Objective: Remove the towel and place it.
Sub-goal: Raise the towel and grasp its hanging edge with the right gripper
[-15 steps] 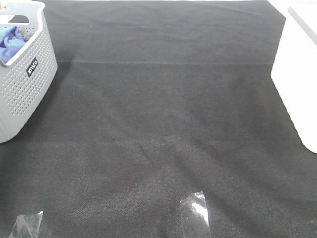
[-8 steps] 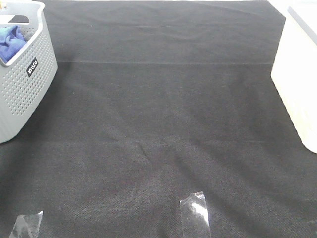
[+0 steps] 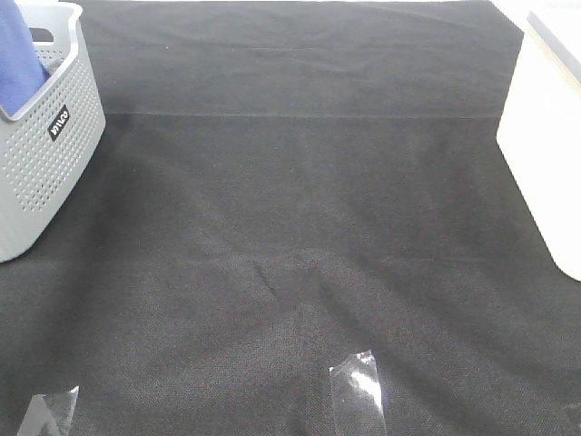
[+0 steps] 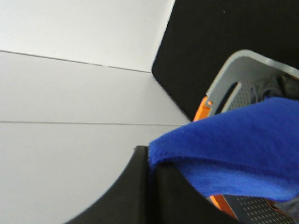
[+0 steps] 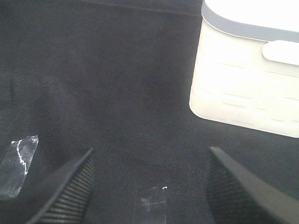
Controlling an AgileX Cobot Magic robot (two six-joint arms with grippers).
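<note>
Nearest the overhead camera, two strips of clear tape (image 3: 357, 392) lie flat on the black table cloth (image 3: 290, 227), well apart from each other. We see the right gripper (image 5: 149, 158) hanging above this front area with its jaws spread wide and nothing between them. It takes no part in the grasp.

Across the middle, the cloth is bare apart from a few shallow creases. We see no towel on it, so we judge the placing step not yet done.

At the far left stands the grey basket (image 3: 45, 154), perforated and with a handle cut-out. At the far right stands a white bin (image 3: 545, 136). The towel (image 3: 16, 50) rises out of the basket as a steep blue band that runs off the top edge of the overhead view.

In the left wrist view, the left gripper (image 4: 150, 161) is clamped on a fold of the towel (image 4: 243, 149), with its dark fingers (image 4: 133, 191) pressed together and no gap between them. The basket rim (image 4: 252, 60) lies beyond the held cloth.

We judge the task to be at the removal stage:
- Grasp: made.
- Lift clear of the basket: not confirmed, as the lower end of the towel is hidden inside the basket.
- Carry and set-down: outstanding.

The towel is a bright royal blue with a soft, fuzzy nap and a stitched hem along the gripped edge. It drapes limply, so we expect it to hang and trail when carried.
</note>
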